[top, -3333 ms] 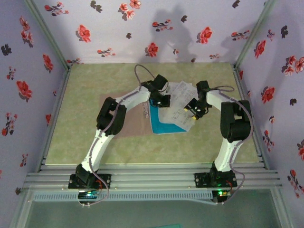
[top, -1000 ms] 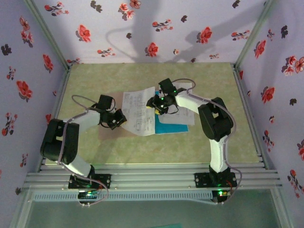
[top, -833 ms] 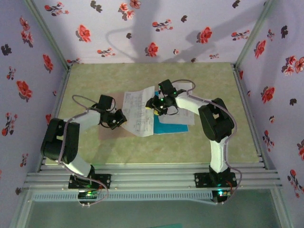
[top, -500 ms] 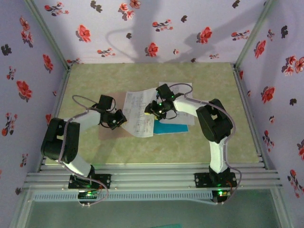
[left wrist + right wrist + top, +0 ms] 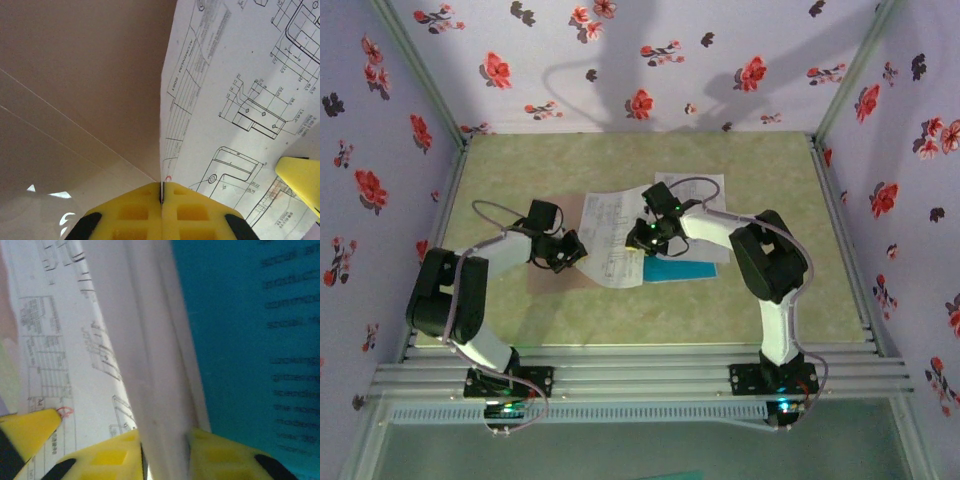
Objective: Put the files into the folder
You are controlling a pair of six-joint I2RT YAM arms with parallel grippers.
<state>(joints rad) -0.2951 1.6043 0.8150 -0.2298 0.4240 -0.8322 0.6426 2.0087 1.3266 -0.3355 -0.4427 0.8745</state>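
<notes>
While left gripper pinches drawing sheet edge, pads pressed together, over tan folder, right gripper, jaws narrow, closes around white sheets beside cyan sheet.

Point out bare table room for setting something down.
Bare green table mat: far strip below floral back wall; near strip between white printed sheets and aluminium rails. Crowded middle: tan card folder, cyan-blue sheet, left pincer, right pincer.
</notes>
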